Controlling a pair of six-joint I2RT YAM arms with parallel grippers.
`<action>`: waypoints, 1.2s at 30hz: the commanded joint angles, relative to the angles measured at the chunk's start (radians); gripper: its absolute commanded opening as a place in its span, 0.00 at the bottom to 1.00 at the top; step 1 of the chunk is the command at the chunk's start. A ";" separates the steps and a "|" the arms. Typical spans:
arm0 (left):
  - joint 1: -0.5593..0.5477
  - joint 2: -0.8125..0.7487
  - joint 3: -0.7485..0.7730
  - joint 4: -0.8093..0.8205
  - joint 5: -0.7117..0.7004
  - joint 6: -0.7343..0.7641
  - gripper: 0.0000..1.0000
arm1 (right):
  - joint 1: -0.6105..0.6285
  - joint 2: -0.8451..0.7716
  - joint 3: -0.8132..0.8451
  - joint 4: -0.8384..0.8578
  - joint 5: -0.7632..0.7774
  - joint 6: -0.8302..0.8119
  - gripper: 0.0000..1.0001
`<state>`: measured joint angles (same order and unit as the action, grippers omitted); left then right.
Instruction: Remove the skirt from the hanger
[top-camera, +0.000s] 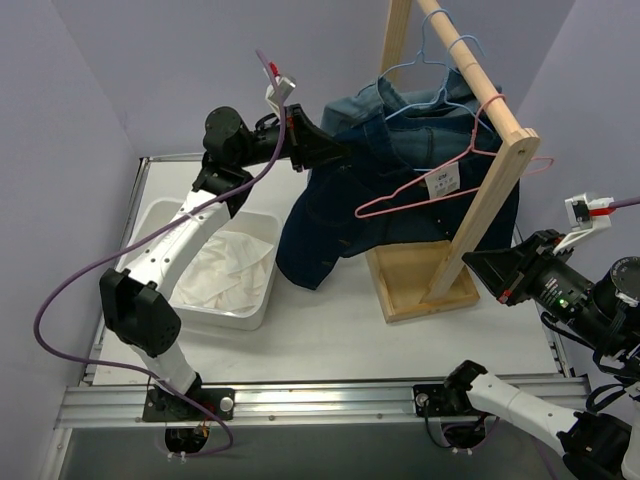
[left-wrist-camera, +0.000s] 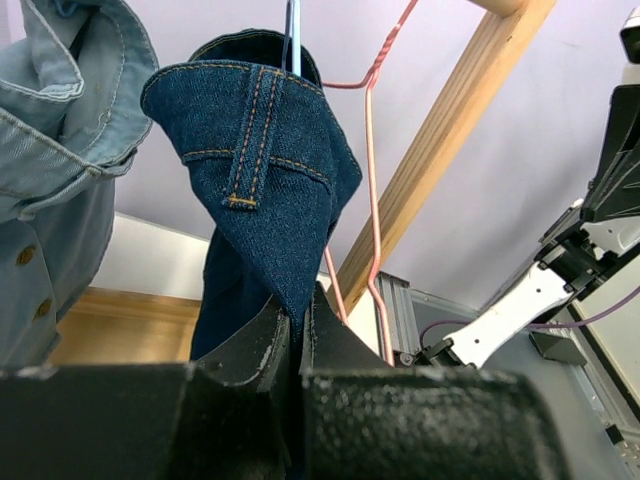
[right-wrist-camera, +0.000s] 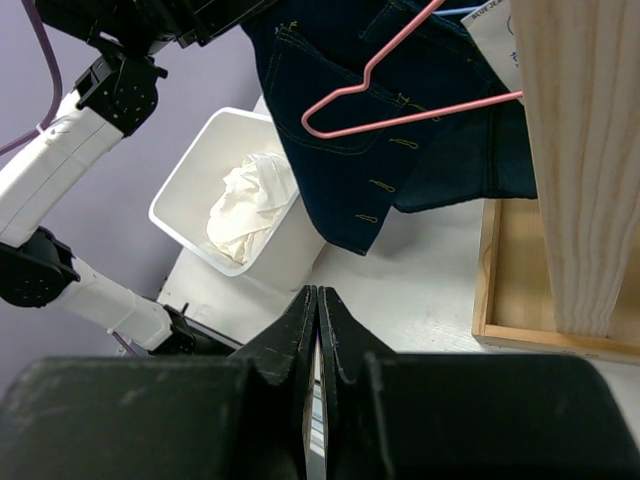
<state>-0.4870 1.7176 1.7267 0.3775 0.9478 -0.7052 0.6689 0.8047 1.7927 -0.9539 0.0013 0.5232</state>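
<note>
The white cloth (top-camera: 225, 270) lies crumpled in a white bin (top-camera: 258, 300) at the left; it also shows in the right wrist view (right-wrist-camera: 250, 205). The pink-red wire hanger (top-camera: 420, 190) hangs bare on the wooden rack, in front of the denim; it shows in the left wrist view (left-wrist-camera: 370, 150) and right wrist view (right-wrist-camera: 400, 100). My left gripper (top-camera: 330, 150) is shut on an edge of the dark-blue denim garment (left-wrist-camera: 270, 200), pinched between its tips (left-wrist-camera: 297, 310). My right gripper (top-camera: 472, 262) hovers right of the rack base, shut and empty (right-wrist-camera: 317, 300).
The wooden rack (top-camera: 480, 90) slopes from the back to the right, with a wooden tray base (top-camera: 425, 285). A light-blue denim shirt (top-camera: 395, 100) and light-blue wire hangers (top-camera: 440, 70) hang on it. The dark-blue denim garment (top-camera: 340, 220) drapes down toward the table.
</note>
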 joint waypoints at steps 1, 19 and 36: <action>0.031 -0.102 -0.030 0.222 -0.032 -0.052 0.02 | 0.000 0.014 0.008 0.015 0.009 -0.008 0.00; 0.117 -0.377 -0.275 -0.164 -0.086 0.098 0.02 | 0.001 0.073 0.001 0.056 -0.030 -0.023 0.20; 0.122 -0.811 -0.526 -0.613 -0.295 0.222 0.02 | 0.005 0.301 -0.002 0.359 -0.239 -0.029 0.29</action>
<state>-0.3710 0.9958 1.1980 -0.1722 0.7815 -0.5316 0.6689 1.0958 1.8057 -0.7181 -0.1795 0.4934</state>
